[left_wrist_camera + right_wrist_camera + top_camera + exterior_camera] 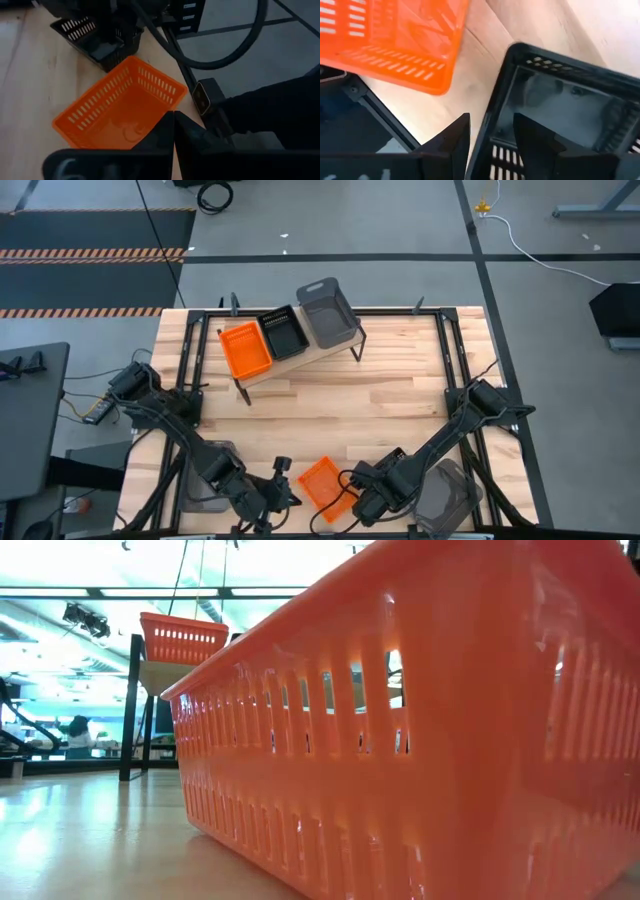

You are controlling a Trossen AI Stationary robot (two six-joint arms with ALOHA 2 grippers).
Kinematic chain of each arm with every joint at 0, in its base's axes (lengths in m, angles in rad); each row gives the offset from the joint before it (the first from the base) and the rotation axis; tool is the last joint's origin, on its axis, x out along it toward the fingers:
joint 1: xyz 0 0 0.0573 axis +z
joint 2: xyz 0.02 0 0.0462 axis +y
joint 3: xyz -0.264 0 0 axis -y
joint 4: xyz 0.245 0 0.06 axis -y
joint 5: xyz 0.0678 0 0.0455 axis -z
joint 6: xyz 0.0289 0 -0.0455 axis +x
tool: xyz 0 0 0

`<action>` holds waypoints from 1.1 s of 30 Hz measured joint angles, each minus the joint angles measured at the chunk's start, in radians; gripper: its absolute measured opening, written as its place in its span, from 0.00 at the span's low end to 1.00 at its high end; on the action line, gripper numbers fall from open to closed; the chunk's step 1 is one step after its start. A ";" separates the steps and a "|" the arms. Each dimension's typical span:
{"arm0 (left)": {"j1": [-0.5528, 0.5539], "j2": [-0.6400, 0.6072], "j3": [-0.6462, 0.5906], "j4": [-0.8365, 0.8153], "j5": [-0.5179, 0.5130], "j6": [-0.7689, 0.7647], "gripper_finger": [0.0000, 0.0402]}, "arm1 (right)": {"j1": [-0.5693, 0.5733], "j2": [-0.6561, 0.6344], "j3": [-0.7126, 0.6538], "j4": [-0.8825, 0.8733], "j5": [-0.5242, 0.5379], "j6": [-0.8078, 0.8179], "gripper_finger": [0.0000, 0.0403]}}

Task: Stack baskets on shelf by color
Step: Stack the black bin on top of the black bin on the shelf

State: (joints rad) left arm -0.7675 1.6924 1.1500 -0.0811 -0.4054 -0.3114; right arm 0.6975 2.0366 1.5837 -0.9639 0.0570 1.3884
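High view: stock on the slatted table

Table [400,395], slatted wood. Shelf [300,362] near the far edge, carrying three bins in a row: grey basket [327,311], black basket [283,332], orange basket [245,349]. Further grey bins at the near-left [200,475] and near-right [445,495] corners. Loose orange basket [322,481] at the near edge. Black mesh basket [560,105] just beside it. Right gripper [490,135], fingers apart astride that basket's wall. Left gripper [173,132], fingers pressed together, holding nothing, over the loose orange basket's rim.
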 joint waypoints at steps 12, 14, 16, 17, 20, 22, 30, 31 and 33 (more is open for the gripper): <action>-0.053 0.000 0.000 0.004 -0.040 -0.072 0.03 | -0.013 0.075 -0.011 -0.035 0.039 -0.103 0.39; -0.061 0.000 0.000 0.005 -0.046 -0.077 0.04 | -0.015 0.072 -0.015 -0.042 0.066 -0.107 0.38; -0.062 0.000 0.000 0.009 -0.046 -0.078 0.05 | -0.015 0.072 -0.016 -0.040 0.089 -0.124 0.36; -0.062 0.000 0.000 0.009 -0.046 -0.078 0.05 | -0.015 0.072 -0.016 -0.037 0.088 -0.139 0.36; -0.052 0.000 0.000 0.011 -0.046 -0.076 0.05 | -0.014 0.073 -0.016 -0.049 0.073 -0.192 0.33; -0.039 0.000 0.000 0.013 -0.046 -0.072 0.05 | -0.014 0.073 -0.016 -0.074 0.062 -0.205 0.30; 0.021 0.000 0.000 0.019 -0.041 -0.071 0.04 | -0.014 0.073 -0.016 -0.223 0.055 -0.226 0.03; 0.026 0.000 0.000 0.019 -0.037 -0.071 0.04 | -0.014 0.072 -0.016 -0.236 0.054 -0.229 0.03; 0.032 0.000 0.000 0.019 -0.027 -0.071 0.05 | -0.012 0.072 -0.016 -0.265 0.037 -0.238 0.04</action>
State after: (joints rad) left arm -0.7359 1.6924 1.1503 -0.0620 -0.4322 -0.3828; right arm 0.6857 2.1090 1.5681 -1.2284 0.0943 1.1508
